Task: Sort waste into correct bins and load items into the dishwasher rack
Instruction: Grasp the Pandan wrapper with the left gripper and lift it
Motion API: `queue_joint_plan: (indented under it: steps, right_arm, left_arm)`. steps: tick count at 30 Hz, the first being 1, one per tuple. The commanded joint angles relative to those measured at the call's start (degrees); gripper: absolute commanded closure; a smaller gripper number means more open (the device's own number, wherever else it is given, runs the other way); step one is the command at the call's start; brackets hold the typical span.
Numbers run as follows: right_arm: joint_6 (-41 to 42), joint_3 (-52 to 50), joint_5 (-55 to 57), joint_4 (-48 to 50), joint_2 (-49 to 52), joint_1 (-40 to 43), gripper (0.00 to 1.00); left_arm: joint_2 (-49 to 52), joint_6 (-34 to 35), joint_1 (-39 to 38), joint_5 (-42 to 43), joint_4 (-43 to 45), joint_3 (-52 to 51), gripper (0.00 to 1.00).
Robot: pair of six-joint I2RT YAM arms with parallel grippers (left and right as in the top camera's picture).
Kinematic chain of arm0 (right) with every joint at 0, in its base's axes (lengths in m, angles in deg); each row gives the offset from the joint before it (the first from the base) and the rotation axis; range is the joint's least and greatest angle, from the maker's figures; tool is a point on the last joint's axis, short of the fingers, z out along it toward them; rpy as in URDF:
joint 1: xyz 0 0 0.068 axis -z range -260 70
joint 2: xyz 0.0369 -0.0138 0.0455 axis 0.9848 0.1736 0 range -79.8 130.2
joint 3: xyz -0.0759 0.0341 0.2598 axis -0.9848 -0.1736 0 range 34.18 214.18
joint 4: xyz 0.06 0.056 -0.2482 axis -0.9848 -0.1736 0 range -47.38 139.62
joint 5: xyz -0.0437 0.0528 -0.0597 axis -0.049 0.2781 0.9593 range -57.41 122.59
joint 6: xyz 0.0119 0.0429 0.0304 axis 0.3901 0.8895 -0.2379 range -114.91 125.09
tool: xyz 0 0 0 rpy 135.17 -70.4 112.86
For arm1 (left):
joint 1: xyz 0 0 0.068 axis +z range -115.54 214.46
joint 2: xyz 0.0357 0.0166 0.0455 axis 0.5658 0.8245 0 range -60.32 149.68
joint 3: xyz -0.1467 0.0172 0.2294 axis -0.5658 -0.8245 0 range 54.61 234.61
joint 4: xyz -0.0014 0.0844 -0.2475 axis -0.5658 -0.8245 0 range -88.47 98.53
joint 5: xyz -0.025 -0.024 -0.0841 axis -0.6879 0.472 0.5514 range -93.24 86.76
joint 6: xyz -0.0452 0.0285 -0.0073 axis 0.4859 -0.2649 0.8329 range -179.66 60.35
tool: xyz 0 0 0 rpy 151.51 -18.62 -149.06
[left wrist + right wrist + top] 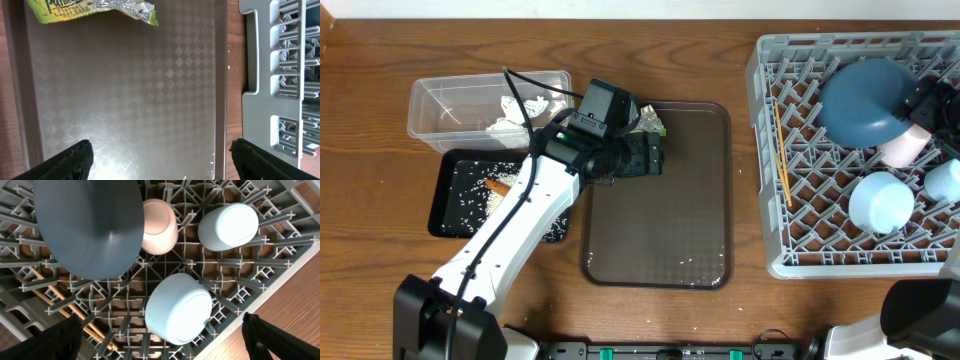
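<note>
Below, wooden table, grey rack.

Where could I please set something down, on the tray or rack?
The tray is mostly bare, save the wrapper at its top-left corner. In the rack, cells between the chopsticks and the light-blue bowl are free; the right side is crowded with bowls and cups.

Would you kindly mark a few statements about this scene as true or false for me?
1. The yellow-green wrapper lies on the brown serving tray. True.
2. The dark-blue bowl stands mouth-up in the dishwasher rack. False: it is bottom-up.
3. The crumpled tissue lies on the brown serving tray. False: it is in the clear tub.
4. The chopsticks lie in the dishwasher rack. True.
5. The left hand holds the yellow-green wrapper. False: it is open and empty.
</note>
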Motion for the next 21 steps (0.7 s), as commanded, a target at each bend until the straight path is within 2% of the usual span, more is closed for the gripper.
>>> queue_joint_plan:
  steps: [1, 11, 17, 21]
  right_arm:
    - [0.26, -0.11, 0.00, -0.09, 0.50, 0.37, 0.01]
    - [0.26, -0.11, 0.00, -0.09, 0.50, 0.37, 0.01]
    - [0.26, -0.11, 0.00, -0.09, 0.50, 0.37, 0.01]
    - [0.26, -0.11, 0.00, -0.09, 0.50, 0.37, 0.01]
  left_arm:
    - [0.55, -0.72, -0.17, -1.18, 0.59, -0.63, 0.09]
    - [0.57, -0.72, -2.45, -1.46, 3.13, -0.63, 0.10]
    - [0.59, -0.66, -5.97, -7.37, 3.45, -0.63, 0.09]
    - [0.61, -0.70, -8.26, -7.72, 4.83, -0.63, 0.10]
